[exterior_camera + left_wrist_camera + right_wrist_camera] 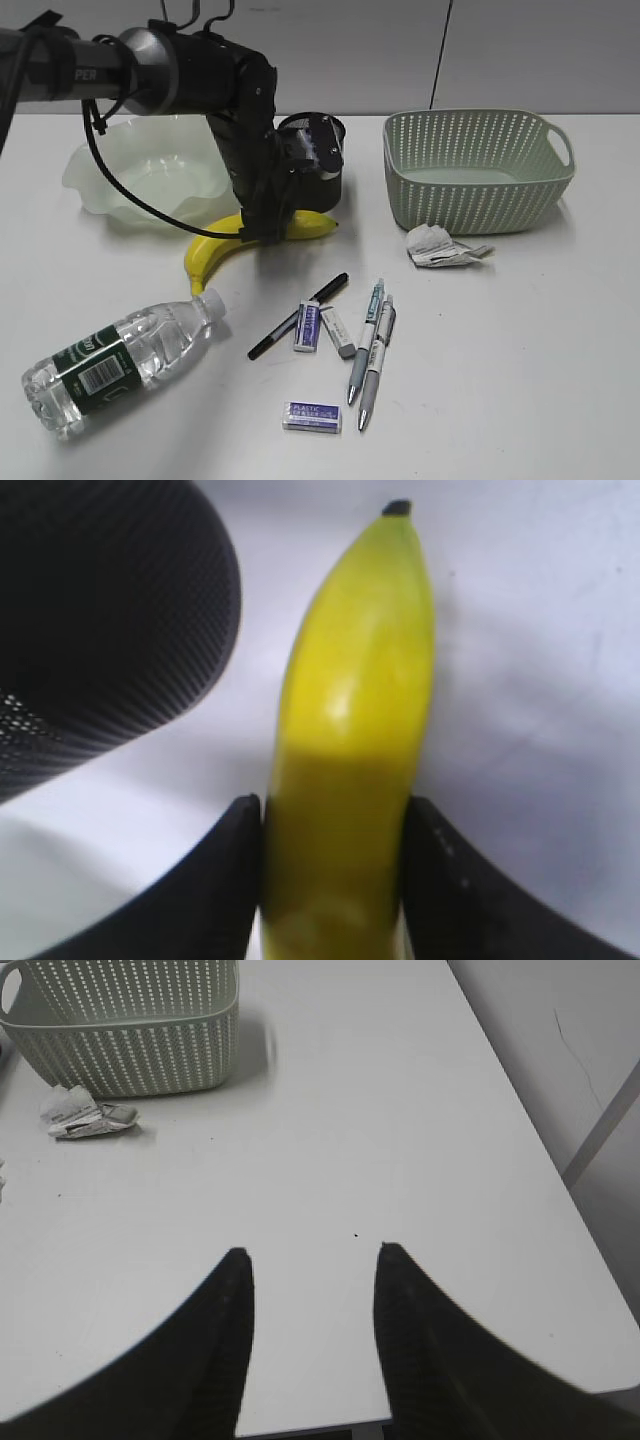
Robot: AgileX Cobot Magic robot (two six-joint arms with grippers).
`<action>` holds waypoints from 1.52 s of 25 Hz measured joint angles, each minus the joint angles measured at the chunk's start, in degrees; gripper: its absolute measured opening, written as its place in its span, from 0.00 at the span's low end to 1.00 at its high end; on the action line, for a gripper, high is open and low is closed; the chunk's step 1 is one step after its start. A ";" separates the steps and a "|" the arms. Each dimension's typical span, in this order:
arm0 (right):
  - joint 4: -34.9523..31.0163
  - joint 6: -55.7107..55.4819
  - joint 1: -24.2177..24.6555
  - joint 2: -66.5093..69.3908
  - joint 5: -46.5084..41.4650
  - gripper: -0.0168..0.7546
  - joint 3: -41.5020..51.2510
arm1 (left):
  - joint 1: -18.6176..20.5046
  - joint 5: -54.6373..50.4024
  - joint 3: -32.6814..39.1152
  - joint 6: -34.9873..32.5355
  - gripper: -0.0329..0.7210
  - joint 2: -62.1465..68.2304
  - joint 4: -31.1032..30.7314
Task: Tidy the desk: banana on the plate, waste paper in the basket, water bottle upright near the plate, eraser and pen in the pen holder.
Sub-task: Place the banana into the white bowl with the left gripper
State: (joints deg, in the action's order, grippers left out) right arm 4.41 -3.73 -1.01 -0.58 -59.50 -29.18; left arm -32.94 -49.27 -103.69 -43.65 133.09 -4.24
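Note:
A yellow banana (215, 252) lies on the white table in front of the pale green plate (110, 170) and the black mesh pen holder (318, 160). My left gripper (262, 228) is shut on the banana's middle; the left wrist view shows both jaws (335, 825) pressed against the banana (350, 700), with the pen holder (100, 610) at left. A water bottle (120, 360) lies on its side at front left. Crumpled waste paper (440, 247) lies before the green basket (475, 170). Pens (372, 345) (298, 315) and erasers (312, 416) (307, 326) lie at centre. My right gripper (310, 1255) is open and empty above bare table.
The right wrist view shows the basket (130, 1030) and the waste paper (85, 1115) at far left, and the table's right edge (560, 1200) with a grey wall beyond. A third eraser (338, 332) lies among the pens.

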 joint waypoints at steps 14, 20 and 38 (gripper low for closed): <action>0.00 0.00 0.00 0.00 0.00 0.45 0.00 | -0.47 -2.70 -0.11 -0.01 0.47 -2.55 -2.18; 0.00 0.00 0.00 0.00 0.00 0.45 0.00 | -1.81 -5.87 -0.11 -0.01 0.47 -5.59 -2.25; 0.00 0.00 0.00 0.00 0.00 0.45 0.00 | 14.88 1.84 -0.17 12.39 0.47 -18.15 3.41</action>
State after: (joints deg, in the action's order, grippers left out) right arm 4.41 -3.73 -1.01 -0.58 -59.50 -29.18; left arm -18.06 -47.43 -103.85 -31.26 114.94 -0.83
